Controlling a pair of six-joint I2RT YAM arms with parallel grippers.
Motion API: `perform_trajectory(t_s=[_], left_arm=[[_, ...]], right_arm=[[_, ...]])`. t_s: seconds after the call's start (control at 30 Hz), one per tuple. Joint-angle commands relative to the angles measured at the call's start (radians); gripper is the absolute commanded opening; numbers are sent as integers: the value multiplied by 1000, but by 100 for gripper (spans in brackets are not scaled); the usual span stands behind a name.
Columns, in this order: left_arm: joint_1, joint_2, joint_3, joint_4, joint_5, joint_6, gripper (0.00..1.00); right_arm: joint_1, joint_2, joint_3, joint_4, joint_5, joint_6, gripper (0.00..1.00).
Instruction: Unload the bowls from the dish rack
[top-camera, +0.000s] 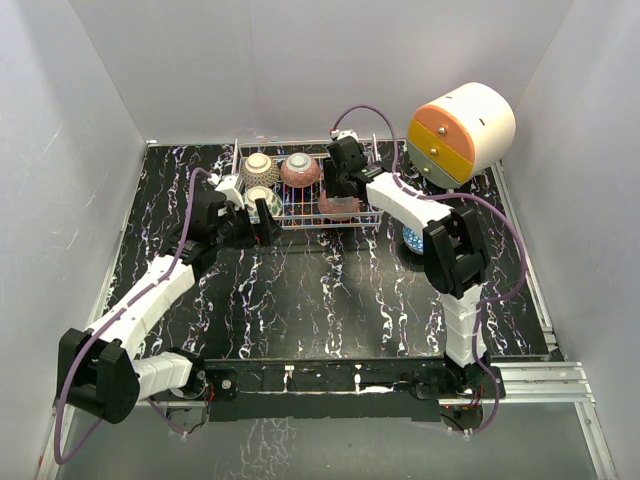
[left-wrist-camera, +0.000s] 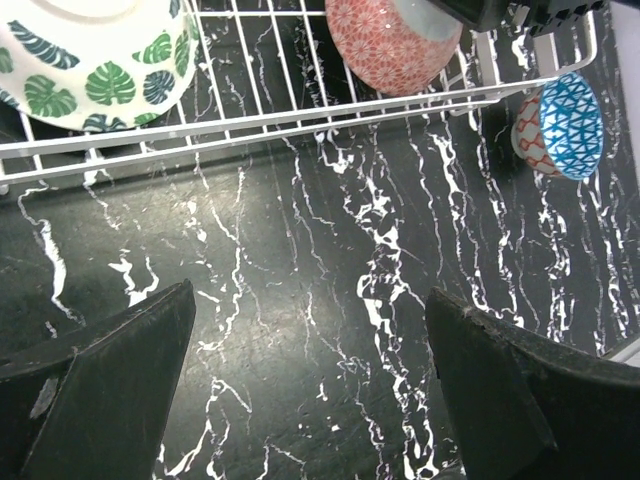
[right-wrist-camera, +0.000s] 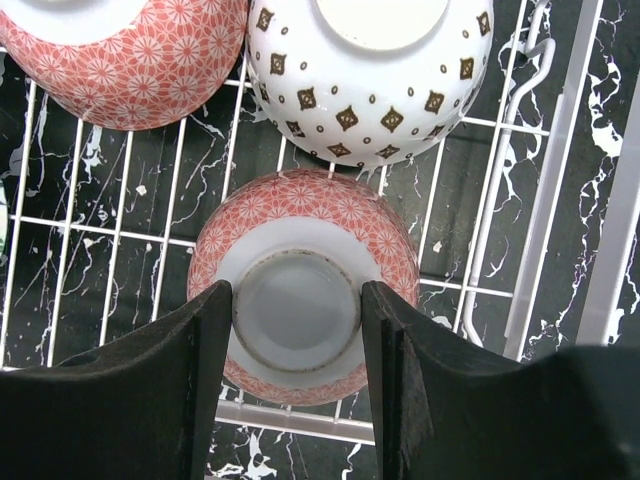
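Observation:
The wire dish rack (top-camera: 304, 206) stands at the back middle of the table. It holds a grey-white bowl (top-camera: 258, 165), a pink-red bowl (top-camera: 300, 170), a green-white leaf bowl (top-camera: 262, 199) and a second pink-red bowl (top-camera: 339, 208), all upside down. My right gripper (right-wrist-camera: 297, 312) reaches down into the rack, its fingers pressed on either side of the foot ring of that second pink-red bowl (right-wrist-camera: 300, 205), which rests on the rack floor (right-wrist-camera: 540, 200). My left gripper (left-wrist-camera: 310, 295) is open and empty over the table, just in front of the rack's front rail (left-wrist-camera: 300, 112).
A bowl with a blue patterned inside (left-wrist-camera: 560, 125) stands upright on the table right of the rack, also in the top view (top-camera: 414, 238). A big white cylinder with an orange-yellow face (top-camera: 460, 130) stands at the back right. Grey walls enclose the table.

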Motion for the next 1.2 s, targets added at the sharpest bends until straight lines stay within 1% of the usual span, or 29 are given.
perform_trajectory(t_s=[0.0, 0.2, 0.3, 0.4, 0.53, 0.7, 0.83, 1.07, 1.17], left_arm=[[4, 16, 11, 73, 63, -50, 97], [4, 25, 43, 196, 101, -120, 97], [5, 54, 72, 239, 121, -144, 97], [5, 91, 75, 329, 137, -203, 97], [6, 160, 73, 505, 192, -304, 97], [14, 262, 57, 720, 218, -392, 97], [16, 307, 23, 887, 226, -454, 97], [16, 391, 8, 1091, 261, -522, 97], [16, 436, -23, 1304, 312, -562, 96]], right_arm=[[9, -12, 111, 4, 0, 4, 26], [4, -20, 152, 5, -12, 5, 24], [-2, -25, 161, 5, -34, 13, 24], [-5, -41, 169, 5, -67, 27, 23], [-14, -85, 162, 25, -140, 53, 23], [-45, -169, 117, 64, -258, 91, 23], [-80, -226, 87, 90, -346, 123, 23], [-109, -286, 72, 111, -473, 156, 23], [-115, -300, 64, 115, -525, 163, 23]])
